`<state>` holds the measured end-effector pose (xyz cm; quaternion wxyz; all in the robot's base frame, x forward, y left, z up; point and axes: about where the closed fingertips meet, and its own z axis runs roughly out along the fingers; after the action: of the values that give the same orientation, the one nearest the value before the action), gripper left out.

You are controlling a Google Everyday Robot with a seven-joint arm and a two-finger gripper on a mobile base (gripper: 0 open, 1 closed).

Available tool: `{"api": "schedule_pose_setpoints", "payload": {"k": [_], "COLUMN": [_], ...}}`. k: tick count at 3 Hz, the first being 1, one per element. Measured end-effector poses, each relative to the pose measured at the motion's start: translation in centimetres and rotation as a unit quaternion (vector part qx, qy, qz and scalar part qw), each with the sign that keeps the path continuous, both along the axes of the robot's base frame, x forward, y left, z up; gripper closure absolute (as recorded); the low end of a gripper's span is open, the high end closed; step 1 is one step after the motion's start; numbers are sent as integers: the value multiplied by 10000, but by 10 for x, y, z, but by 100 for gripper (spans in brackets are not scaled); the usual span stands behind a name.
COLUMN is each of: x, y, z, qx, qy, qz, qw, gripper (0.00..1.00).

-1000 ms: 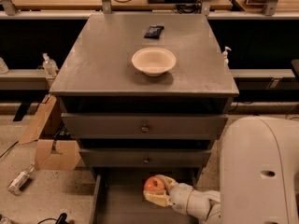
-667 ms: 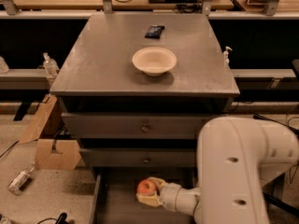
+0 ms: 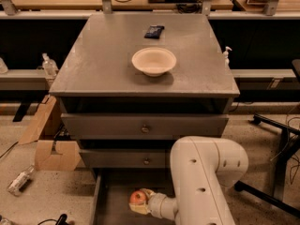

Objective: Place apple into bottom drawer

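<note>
The small red-orange apple (image 3: 138,198) is held in my gripper (image 3: 140,202) low inside the bottom drawer (image 3: 112,191), which is pulled out open at the base of the grey cabinet. My gripper reaches in from the right, its fingers shut around the apple, just above the drawer's flat floor. My white arm (image 3: 201,182) fills the lower right and hides the drawer's right part.
A white bowl (image 3: 153,61) and a dark packet (image 3: 153,31) sit on the cabinet top (image 3: 93,69). Two knobbed drawers (image 3: 145,125) are shut above. Cardboard boxes (image 3: 49,146) and a bottle (image 3: 18,179) lie on the floor at left. A chair base (image 3: 276,149) stands at right.
My arm has swung left and my gripper has lowered the apple leftward into the bottom drawer, still gripped.
</note>
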<state>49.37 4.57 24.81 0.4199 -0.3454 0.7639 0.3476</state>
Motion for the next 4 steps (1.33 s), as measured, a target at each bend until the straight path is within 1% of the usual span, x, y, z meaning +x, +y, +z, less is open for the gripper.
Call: {"api": "schedule_pose_setpoints", "payload": {"k": [1,2,3,4], "x": [3,8,11,11], "y": [4,10,8,10], "z": [-55,-88,-89,-87], "qx": [-5,-197,-259,-226], "qy": [70,29,-33,-18], "qz": [-286,-540,-571,-549], "qw": [9996,9983,9980,9982], "gripper": [100,100,82,59]}}
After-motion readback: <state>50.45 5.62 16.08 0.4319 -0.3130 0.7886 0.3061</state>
